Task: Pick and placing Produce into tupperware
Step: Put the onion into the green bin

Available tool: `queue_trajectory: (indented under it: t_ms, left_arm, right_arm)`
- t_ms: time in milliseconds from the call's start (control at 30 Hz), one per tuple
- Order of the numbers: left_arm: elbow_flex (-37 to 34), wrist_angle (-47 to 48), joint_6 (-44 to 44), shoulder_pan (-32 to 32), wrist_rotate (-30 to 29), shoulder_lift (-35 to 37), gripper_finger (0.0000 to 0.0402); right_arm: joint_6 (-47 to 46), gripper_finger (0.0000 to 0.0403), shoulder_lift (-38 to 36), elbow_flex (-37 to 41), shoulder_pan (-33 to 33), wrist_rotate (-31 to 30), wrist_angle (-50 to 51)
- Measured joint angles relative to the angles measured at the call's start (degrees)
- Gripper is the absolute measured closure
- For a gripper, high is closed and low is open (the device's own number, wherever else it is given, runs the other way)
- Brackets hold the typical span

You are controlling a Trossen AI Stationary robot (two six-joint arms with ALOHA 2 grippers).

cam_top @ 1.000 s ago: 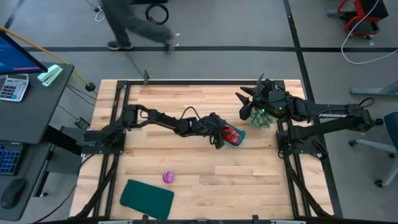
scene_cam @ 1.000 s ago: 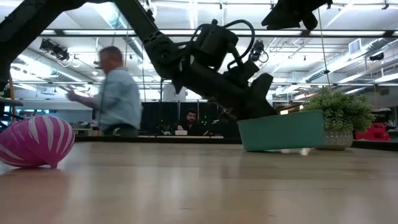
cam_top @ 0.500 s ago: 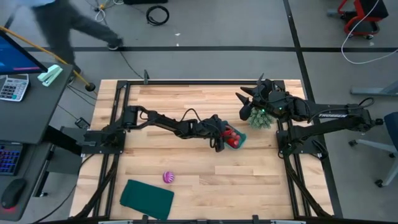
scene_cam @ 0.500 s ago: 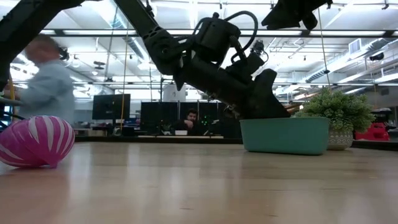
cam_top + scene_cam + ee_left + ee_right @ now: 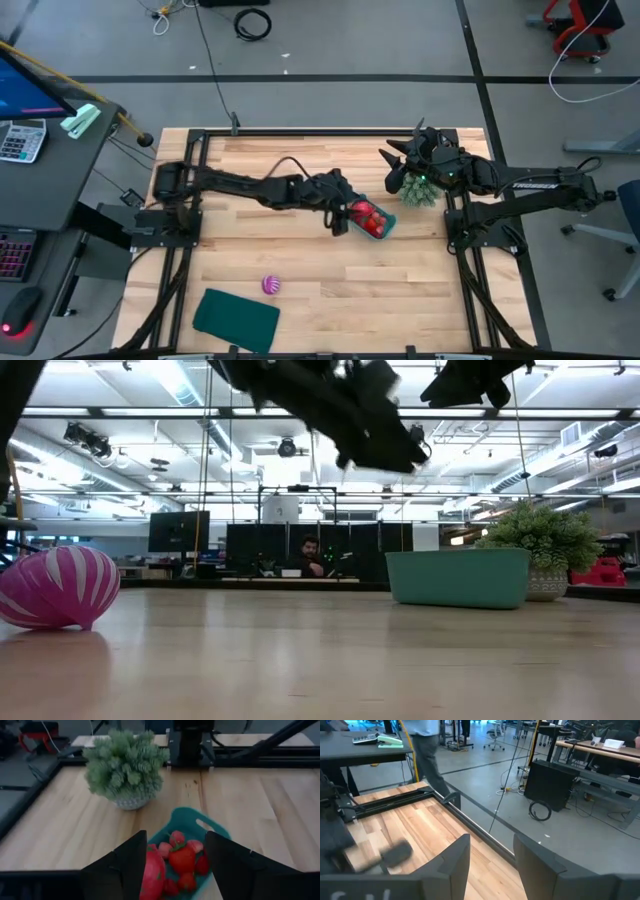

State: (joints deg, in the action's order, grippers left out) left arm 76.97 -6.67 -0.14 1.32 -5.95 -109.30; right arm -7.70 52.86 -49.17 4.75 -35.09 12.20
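The teal tupperware [image 5: 387, 219] rests flat on its base right of the table's centre, and its wall [image 5: 458, 578] shows in the low view. In it lie small red strawberries [image 5: 183, 858] and a bigger red fruit [image 5: 153, 876]. My left gripper [image 5: 338, 217] hangs open above the tub's left end, raised clear of it [image 5: 385, 448]. The purple-and-pink striped ball [image 5: 270, 285] sits alone on the near-left boards. My right gripper [image 5: 490, 862] waits open, high over the far right corner beside the green bushy clump [image 5: 416, 190].
A flat dark teal sheet [image 5: 236, 318] lies at the near-left edge. The potted clump [image 5: 545, 550] stands just beyond the tub. Bare boards stretch between ball and tub. A person sits in the room beyond the table [image 5: 311, 555].
The tub stood tipped with one end off the boards under my left gripper, then came down flat. My left gripper has since risen clear of it and drawn slightly toward the table's left. A person walking past the far edge has left the view.
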Motion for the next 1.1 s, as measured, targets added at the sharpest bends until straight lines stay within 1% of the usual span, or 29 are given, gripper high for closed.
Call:
queue_trajectory:
  t_ms: [233,300,433,533,667,767,867,1100]
  left_arm:
    - [0.0,19.0,0.0,-0.6,0.0,10.4,0.0212]
    - [0.0,24.6,-1.8,-1.0,0.0,12.1,0.0217]
    - [0.0,38.7,-6.5,-2.4,0.1,14.8,0.0224]
    - [0.0,47.0,-9.9,-4.3,0.2,15.9,0.023]
    - [0.0,52.0,-13.1,-8.5,0.3,16.5,0.024]
    - [0.0,57.4,-15.3,-11.6,0.4,17.0,0.0248]
    - [0.0,62.5,-19.9,-14.2,0.2,17.2,0.0257]
    - [0.0,70.4,-31.4,-19.0,-4.2,17.2,0.0277]
  right_arm:
    - [0.0,0.0243,0.0,0.0,0.0,0.0,0.0]
    - [0.0,0.0243,0.0,0.0,0.0,0.0,0.0]
    - [0.0,0.0243,0.0,0.0,0.0,0.0,0.0]
    - [0.0,0.0243,0.0,0.0,0.0,0.0,0.0]
    - [0.0,0.0243,0.0,0.0,0.0,0.0,0.0]
    - [0.0,0.0243,0.0,0.0,0.0,0.0,0.0]
    - [-0.1,0.0243,0.0,0.0,0.0,0.0,0.0]
    - [-0.2,0.0243,0.0,0.0,0.0,0.0,0.1]
